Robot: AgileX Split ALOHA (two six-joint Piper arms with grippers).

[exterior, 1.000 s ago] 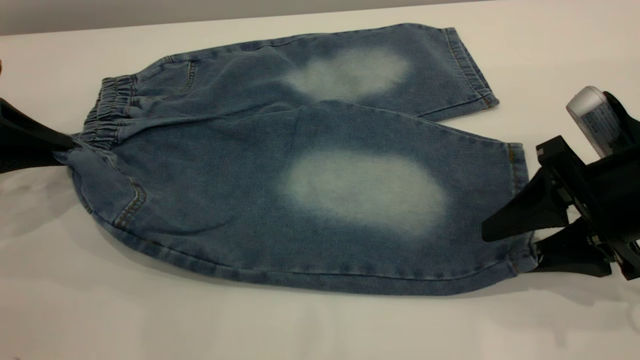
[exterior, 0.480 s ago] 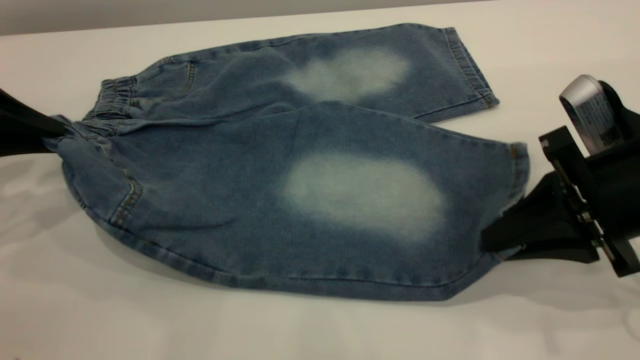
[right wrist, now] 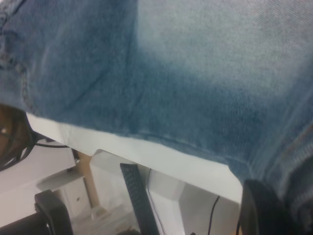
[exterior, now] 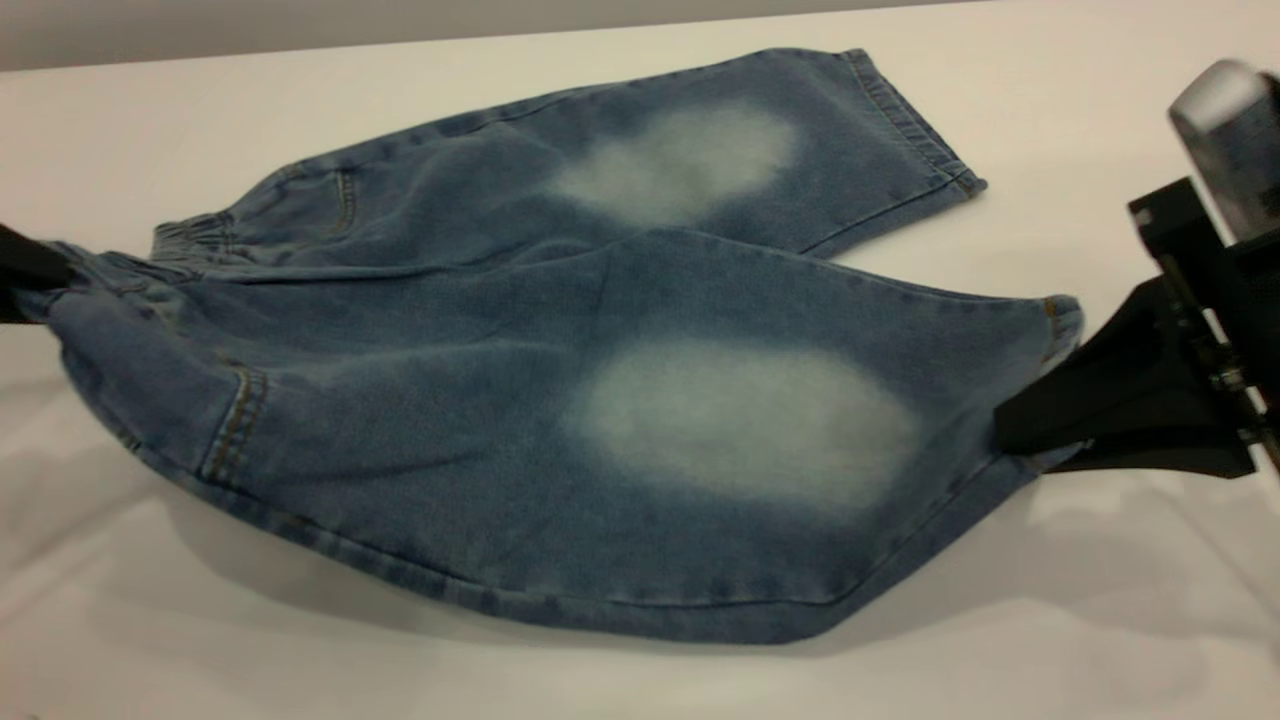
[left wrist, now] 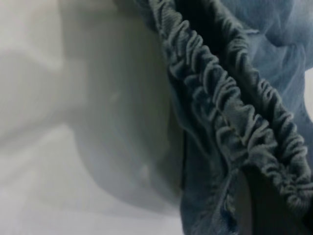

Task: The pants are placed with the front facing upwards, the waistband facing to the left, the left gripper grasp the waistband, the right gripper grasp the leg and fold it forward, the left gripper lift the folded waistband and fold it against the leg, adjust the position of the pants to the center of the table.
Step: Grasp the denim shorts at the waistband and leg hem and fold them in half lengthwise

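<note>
The blue denim pants (exterior: pixel 520 380) lie on the white table (exterior: pixel 250 650), waistband to the left and legs to the right, each leg with a pale oval patch. At the far left my left gripper (exterior: pixel 38 282) is shut on the ruched waistband (left wrist: pixel 230 112), one dark finger (left wrist: pixel 266 205) showing under the gathers. On the right, my right gripper (exterior: pixel 1008 437) is shut on the hem of the near leg (exterior: pixel 1050 330), its finger (right wrist: pixel 261 210) pressed against the denim. The near half of the pants hangs raised above the table and casts a shadow. The far leg (exterior: pixel 700 150) rests flat.
The table's back edge (exterior: pixel 400 42) runs along the top of the exterior view. In the right wrist view the table's edge (right wrist: pixel 161 156) shows past the pants, with furniture and cables (right wrist: pixel 137 200) below it.
The right gripper has shut on the near leg's hem. Both grippers have risen, lifting the near side off the table. The waistband end has moved left and the far leg has shifted slightly.
</note>
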